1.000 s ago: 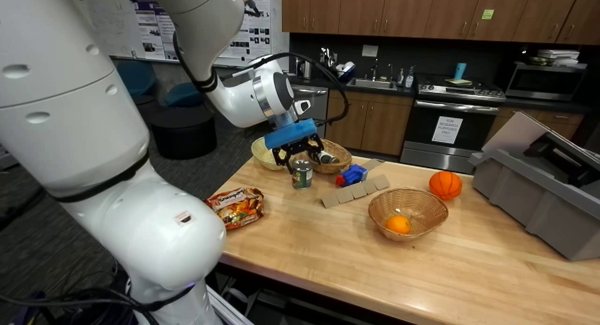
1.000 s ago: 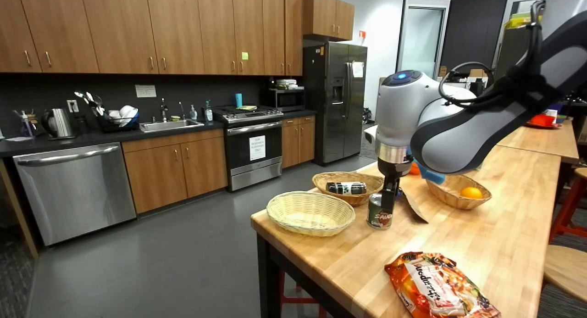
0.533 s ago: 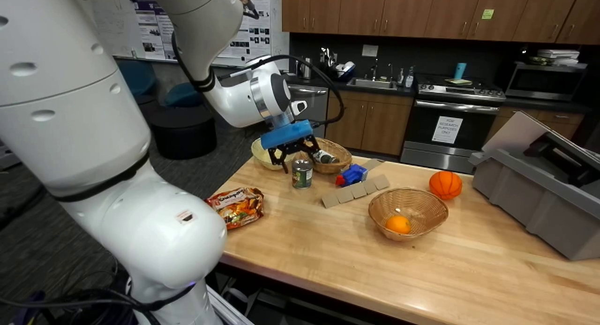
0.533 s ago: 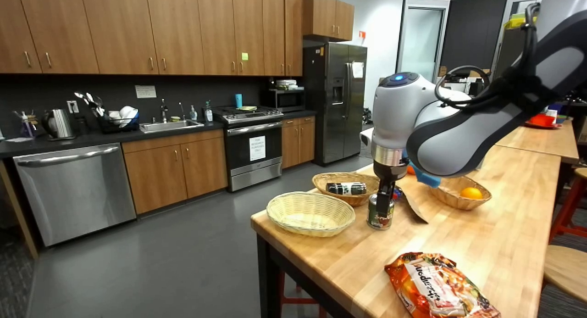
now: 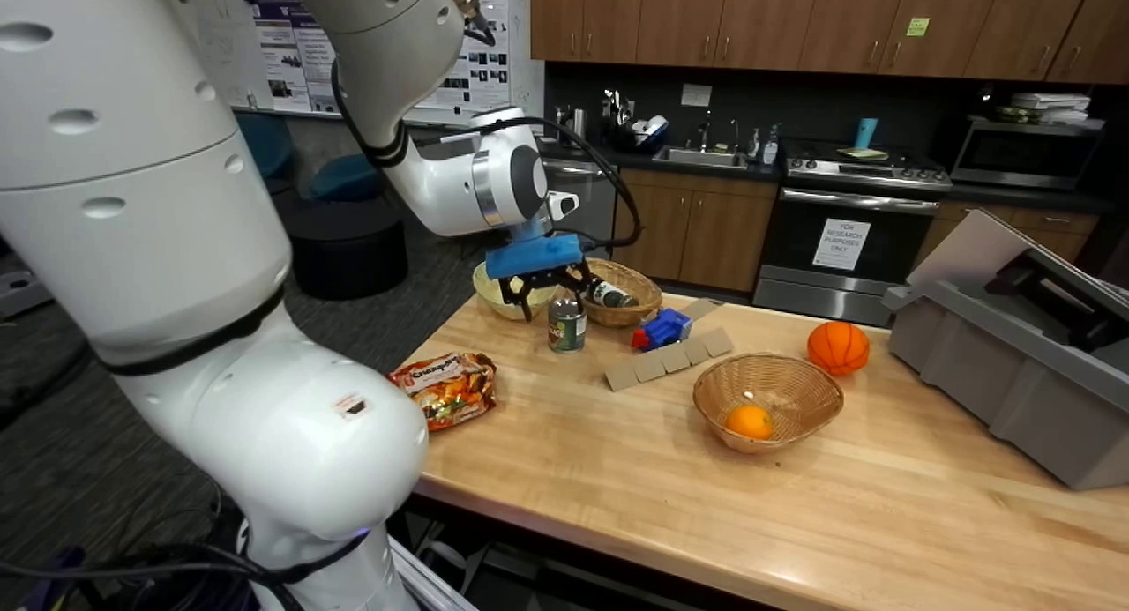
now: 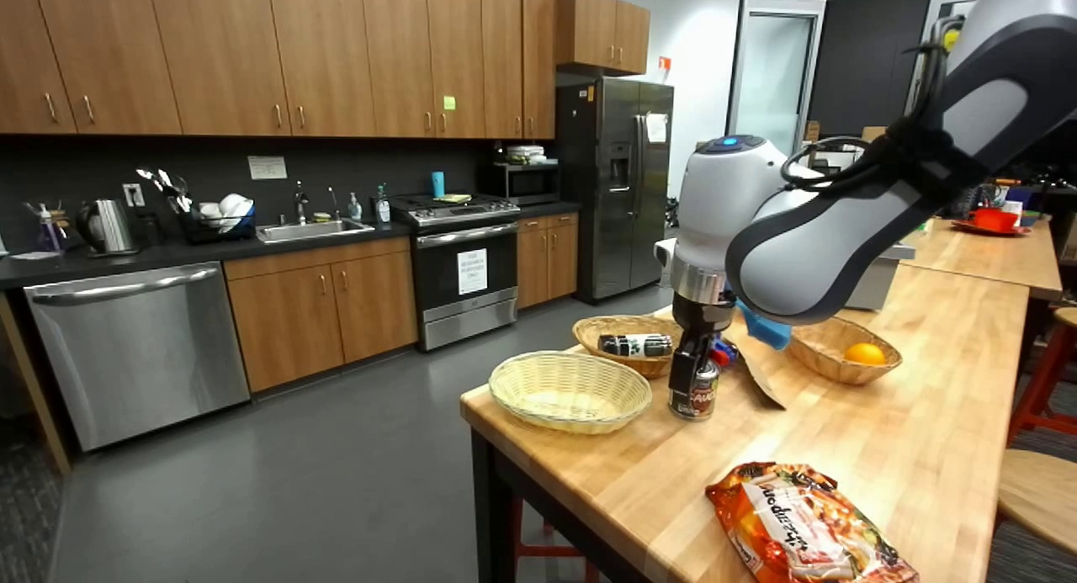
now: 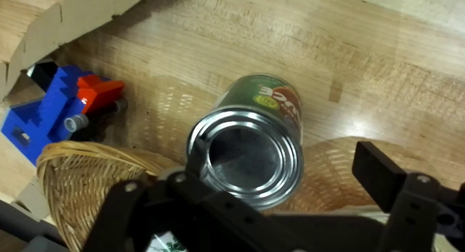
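Metal can point(image 7: 250, 146) stands by the wide-spread tool point(image 7: 287, 166), near basket edge point(image 7: 83, 147).

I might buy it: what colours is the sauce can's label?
The label is green and red with yellow, clearest in the wrist view.

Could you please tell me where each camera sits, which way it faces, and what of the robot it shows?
An exterior view: beside the arm, facing across the table to the stove; most of the arm and the gripper show.
An exterior view: near the table's end, facing along it over the snack bag, fridge beyond; forearm and gripper show.
Wrist view: close behind the gripper, facing down at the can; its open fingers show.
Both exterior views share the can and the orange.
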Controlling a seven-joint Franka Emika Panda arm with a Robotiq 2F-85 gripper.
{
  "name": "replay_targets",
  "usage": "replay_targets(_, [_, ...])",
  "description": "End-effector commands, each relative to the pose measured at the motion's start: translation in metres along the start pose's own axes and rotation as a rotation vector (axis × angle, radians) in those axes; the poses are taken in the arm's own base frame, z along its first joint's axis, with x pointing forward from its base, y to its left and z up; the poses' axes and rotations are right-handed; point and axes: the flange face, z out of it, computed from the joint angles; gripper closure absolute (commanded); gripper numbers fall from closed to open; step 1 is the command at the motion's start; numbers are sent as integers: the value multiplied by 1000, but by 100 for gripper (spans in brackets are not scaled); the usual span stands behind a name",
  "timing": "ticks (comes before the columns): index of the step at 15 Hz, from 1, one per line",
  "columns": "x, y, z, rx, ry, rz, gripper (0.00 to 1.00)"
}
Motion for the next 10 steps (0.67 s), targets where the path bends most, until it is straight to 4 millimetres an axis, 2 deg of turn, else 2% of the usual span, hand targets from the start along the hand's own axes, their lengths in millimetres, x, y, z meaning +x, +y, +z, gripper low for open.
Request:
replay_targets(1, [6,1,2,53,31,-13,0])
replay_targets(5, [10,4,-6,86,47,-26,0])
replay_targets(10, [-3,27,-24,-3,19,9,0])
